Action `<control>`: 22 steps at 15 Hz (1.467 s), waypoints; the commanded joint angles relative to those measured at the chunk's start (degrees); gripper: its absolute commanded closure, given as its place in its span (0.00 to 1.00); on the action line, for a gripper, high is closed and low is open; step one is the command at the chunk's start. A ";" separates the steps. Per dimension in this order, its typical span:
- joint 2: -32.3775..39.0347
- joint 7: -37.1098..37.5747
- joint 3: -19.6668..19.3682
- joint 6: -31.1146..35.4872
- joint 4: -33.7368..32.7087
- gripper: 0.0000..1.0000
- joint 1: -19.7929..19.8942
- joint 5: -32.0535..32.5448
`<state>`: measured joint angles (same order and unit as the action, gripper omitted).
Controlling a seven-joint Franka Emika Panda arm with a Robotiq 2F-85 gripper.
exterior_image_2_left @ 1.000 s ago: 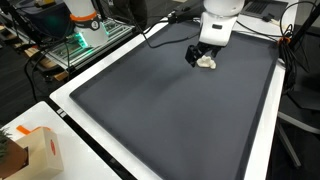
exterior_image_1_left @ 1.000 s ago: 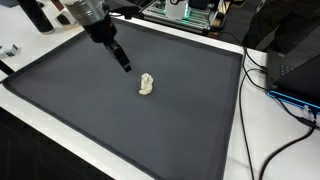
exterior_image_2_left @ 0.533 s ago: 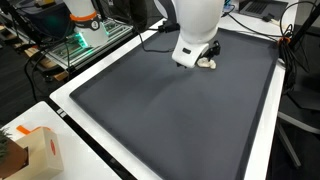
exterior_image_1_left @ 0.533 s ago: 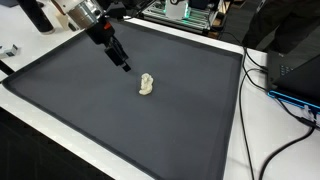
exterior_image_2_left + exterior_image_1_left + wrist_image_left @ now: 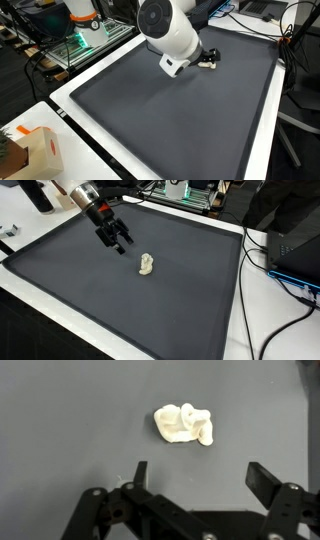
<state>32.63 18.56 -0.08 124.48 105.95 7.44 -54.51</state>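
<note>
On the dark mat (image 5: 170, 310), the crumpled white lump (image 5: 185, 424) lies free near mid-mat, with the gripper (image 5: 200, 472) poised just beside it, jaws spread wide and empty; no contact or grip made yet.

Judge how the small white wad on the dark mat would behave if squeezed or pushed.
The wad looks crumpled and folded, so it probably squashes rather than staying stiff. Being small, it is likely light. Its lumpy, uneven shape suggests it would slide on the mat rather than roll.
</note>
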 commanded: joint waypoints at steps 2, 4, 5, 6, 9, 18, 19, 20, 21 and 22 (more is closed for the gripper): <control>0.99 -4.33 -0.29 -0.27 1.89 0.00 0.48 -7.87; 1.79 -4.69 -0.75 -0.89 1.81 0.00 0.08 -8.19; 2.12 -5.02 -0.80 -0.86 1.76 0.00 0.03 -8.41; 2.42 -5.43 -0.74 -0.96 1.72 0.00 0.12 -8.78; 3.32 -6.30 -0.67 -1.75 1.35 0.00 0.36 -9.40; 5.75 -6.11 -1.20 -6.23 -1.46 0.00 0.20 -9.81; 5.92 -5.78 -1.34 -6.68 -2.05 0.00 0.06 -9.44; 6.13 -5.29 -1.55 -7.23 -2.81 0.00 -0.16 -8.87; 6.42 -4.50 -1.88 -7.84 -3.79 0.00 -0.51 -7.85; 6.74 -3.82 -2.24 -9.01 -4.76 0.00 -0.89 -6.17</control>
<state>37.60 13.20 -0.91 118.77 104.48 7.47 -63.35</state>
